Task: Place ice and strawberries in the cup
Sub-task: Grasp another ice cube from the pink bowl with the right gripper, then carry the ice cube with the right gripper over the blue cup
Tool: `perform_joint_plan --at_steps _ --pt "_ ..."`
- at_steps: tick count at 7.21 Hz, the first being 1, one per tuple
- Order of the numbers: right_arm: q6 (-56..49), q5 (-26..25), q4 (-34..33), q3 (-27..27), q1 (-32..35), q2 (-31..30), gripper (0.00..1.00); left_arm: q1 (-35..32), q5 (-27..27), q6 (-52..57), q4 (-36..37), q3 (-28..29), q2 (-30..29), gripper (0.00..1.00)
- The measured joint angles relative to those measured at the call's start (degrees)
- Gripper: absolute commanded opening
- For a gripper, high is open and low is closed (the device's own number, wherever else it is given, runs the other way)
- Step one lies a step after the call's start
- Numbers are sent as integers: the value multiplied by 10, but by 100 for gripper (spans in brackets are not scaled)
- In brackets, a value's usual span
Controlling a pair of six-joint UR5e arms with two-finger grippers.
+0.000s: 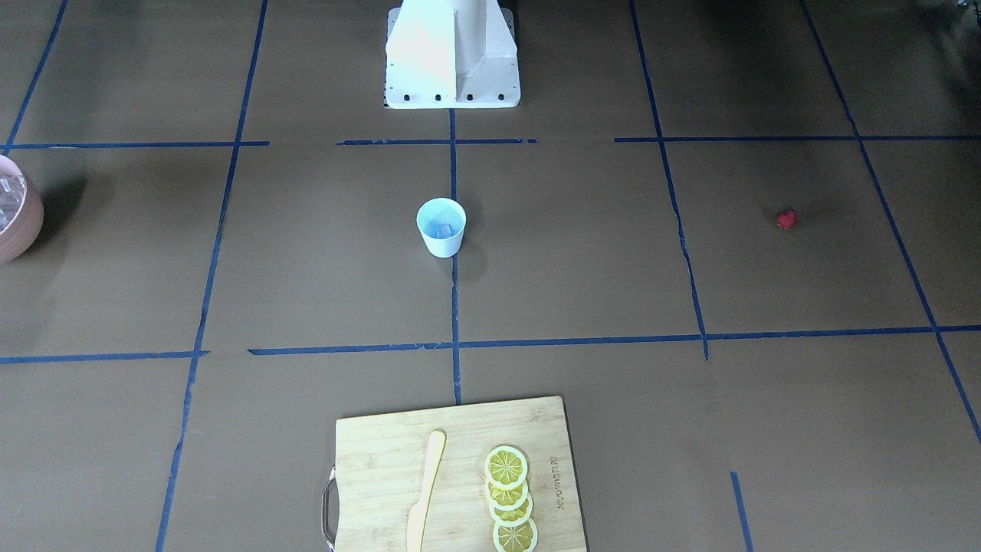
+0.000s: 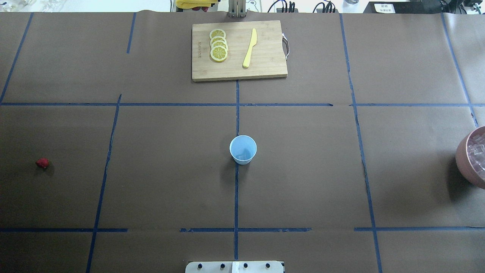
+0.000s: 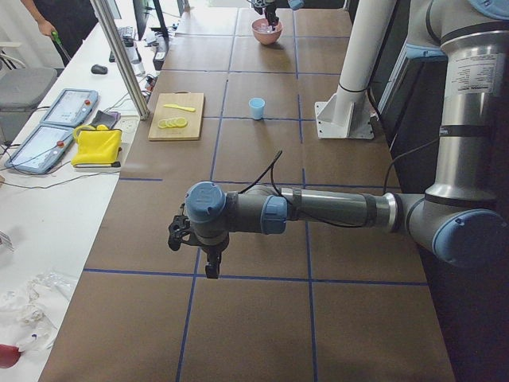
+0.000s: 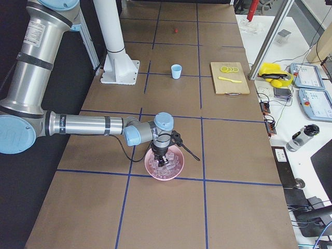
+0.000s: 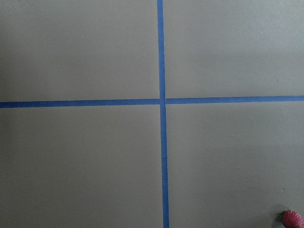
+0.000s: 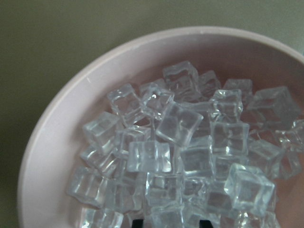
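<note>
The light-blue cup (image 1: 441, 227) stands upright at the table's middle, with a pale cube-like shape in its bottom; it also shows in the overhead view (image 2: 243, 149). The ice (image 6: 180, 156) is heaped in a pink bowl (image 6: 61, 123) at the table's right end (image 2: 471, 159). My right gripper (image 6: 171, 223) hangs low over the ice, its two dark fingertips (image 6: 137, 222) apart and empty; it also shows in the exterior right view (image 4: 163, 155). The strawberry (image 2: 42, 163) lies alone at the left. My left gripper (image 3: 208, 270) hovers above the table near it; I cannot tell whether it is open or shut. The left wrist view has the strawberry (image 5: 291, 219) at its corner.
A wooden cutting board (image 2: 265, 72) at the far middle edge holds several lemon slices (image 2: 218, 45) and a yellow knife (image 2: 249, 47). The robot's white base (image 1: 452, 57) stands at the near edge. Blue tape lines cross the brown table cover.
</note>
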Motion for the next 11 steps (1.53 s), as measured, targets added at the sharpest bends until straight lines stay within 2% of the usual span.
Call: perform_joint_plan --at_steps 1,2,3,4,8,10,11 --pt "0 0 0 0 0 0 49 0 0 0 0 0 0 100" --pt "0 0 0 0 -1 0 38 0 0 0 0 0 0 100" --pt "0 0 0 0 -1 0 14 0 0 0 0 -1 0 100" --pt "0 0 0 1 -1 0 2 0 0 0 0 -1 0 100" --pt "0 5 -8 26 5 -2 0 0 0 -6 4 -12 1 100" --pt "2 8 -102 109 28 11 0 -1 0 -7 7 -22 6 100" --pt "10 14 -154 141 33 40 0 -1 0 -7 8 -23 8 100"
